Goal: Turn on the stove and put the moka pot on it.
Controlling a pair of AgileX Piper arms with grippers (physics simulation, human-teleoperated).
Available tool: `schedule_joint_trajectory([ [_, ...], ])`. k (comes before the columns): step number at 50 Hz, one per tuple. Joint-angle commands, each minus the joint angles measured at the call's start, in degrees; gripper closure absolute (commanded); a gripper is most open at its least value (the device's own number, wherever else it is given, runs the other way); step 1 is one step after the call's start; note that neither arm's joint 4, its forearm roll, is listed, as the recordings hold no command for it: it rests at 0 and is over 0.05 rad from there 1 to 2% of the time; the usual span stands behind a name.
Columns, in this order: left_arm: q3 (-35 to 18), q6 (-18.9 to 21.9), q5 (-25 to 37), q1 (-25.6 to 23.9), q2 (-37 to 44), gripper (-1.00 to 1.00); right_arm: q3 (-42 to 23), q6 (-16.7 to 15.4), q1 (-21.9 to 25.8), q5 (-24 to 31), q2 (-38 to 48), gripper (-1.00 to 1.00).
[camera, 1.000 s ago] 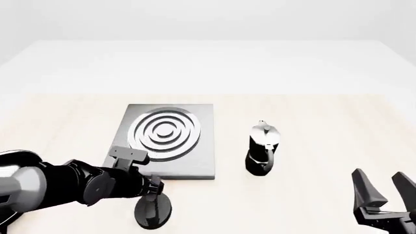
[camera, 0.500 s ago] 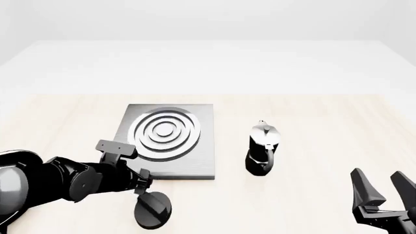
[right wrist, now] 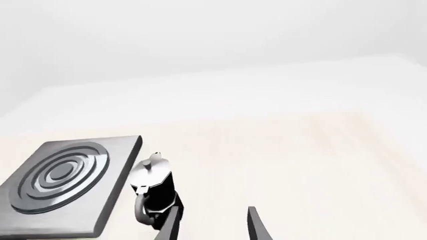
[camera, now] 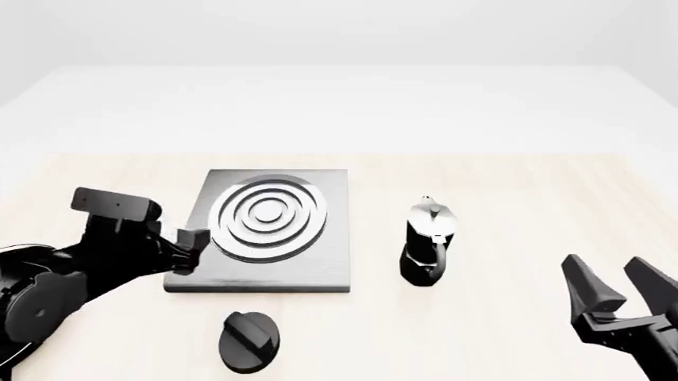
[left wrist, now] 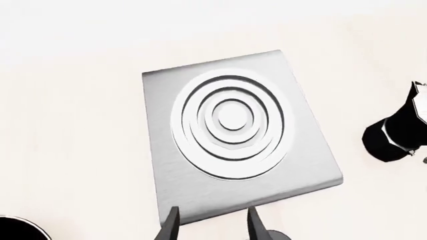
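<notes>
Front view high behind the arms, wrist views closer along their fingers, all sharing the stove.

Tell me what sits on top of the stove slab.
Nothing rests on the stove slab; its silver rings are bare. The moka pot stands on the table beside it. The left end effector covers its left edge.

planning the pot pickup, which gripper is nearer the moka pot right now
Right. The right gripper hovers open near the table's front edge, to the right of the moka pot. The left gripper is farther off, at the stove's left edge.
</notes>
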Motion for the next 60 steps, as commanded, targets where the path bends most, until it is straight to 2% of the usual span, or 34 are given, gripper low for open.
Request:
schedule_joint_trajectory([
  [1,6.45,0.28,-7.33,4.66,-9.84,-1.0,-9.04,2.9,3.45,8.64,3.24,-1.0],
  [4,9.95,0.3,-12.24,7.01,-12.47,-1.0,-10.28,6.31,5.08,9.11,4.95,-1.0],
  [6,11.69,-0.12,-14.52,9.77,-15.4,-1.0,-12.29,5.71,4.69,10.3,5.93,-1.0],
  [9,15.93,3.27,-15.91,11.19,-28.73,-1.0,-13.86,7.31,5.38,11.53,6.67,-1.0],
  [10,16.72,0.34,-16.99,10.73,-27.34,-1.0,-14.49,6.62,5.34,11.8,7.46,-1.0],
  [11,17.96,-0.43,-19.29,13.62,-26.39,-1.0,-14.76,6.13,4.95,11.91,8.5,-1.0],
  [12,18.29,-0.38,-19.36,13.42,-27.74,-1.0,-14.66,6.34,4.99,11.83,8.57,-1.0],
  [13,19.81,0.93,-19.32,13.1,-33.49,-1.0,-14.83,7.65,5.41,11.99,9.09,-1.0],
  [14,21.62,4.61,-18.4,14.51,-41.33,-1.0,-15.2,7.54,4.94,12.06,10.3,-1.0],
  [15,21.8,-0.79,-18.68,13.81,-38.99,-1.0,-15.5,7.32,4.68,12.12,10.86,-1.0],
  [16,21.92,-1.3,-19.01,13.99,-38.5,-1.0,-15.54,7.49,4.76,12.15,10.82,-1.0],
  [17,23.88,1.63,-18.92,15.85,-44.6,-1.0,-16.12,7.7,4.83,12.5,11.75,-1.0],
  [19,24.85,0.02,-19.09,15.45,-45.73,-1.0,-17.03,7.18,5.2,12.96,13.07,-1.0],
  [20,26.61,3.16,-17.18,16.59,-53.41,-1.0,-17.48,6.89,5.74,13.26,14.2,-1.0],
  [21,27.02,-0.32,-17.0,16.67,-52.97,-1.0,-17.74,6.63,5.98,13.31,15.01,-1.0],
  [22,27.43,-0.51,-17.6,17.61,-52.08,-1.0,-17.86,6.99,6.57,13.37,15.29,-1.0],
  [24,28.51,1.48,-16.16,19.04,-56.63,-1.0,-18.05,6.88,7.6,13.43,16.31,-1.0],
  [25,28.69,-1.03,-16.55,19.38,-55.2,-1.0,-18.13,6.38,7.75,13.25,17.15,-1.0],
  [27,29.11,-0.1,-15.13,20.2,-58.36,-1.0,-18.25,6.54,9.03,13.24,18.27,-1.0],
  [33,29.55,-1.01,-16.47,20.8,-57.05,-1.0,-18.93,5.9,10.89,12.98,20.97,-1.0],
  [40,29.79,0.22,-13.38,21.08,-62.14,-1.0,-19.22,6.64,12.16,12.11,23.3,-1.0],
  [52,30.25,0.67,-14.01,20.47,-61.79,-1.0,-19.51,7.56,14.23,9.25,28.1,-1.0],
  [60,30.66,0.35,-16.44,20.22,-58.95,-1.0,-18.0,7.92,14.99,4.46,32.2,-1.0],
])
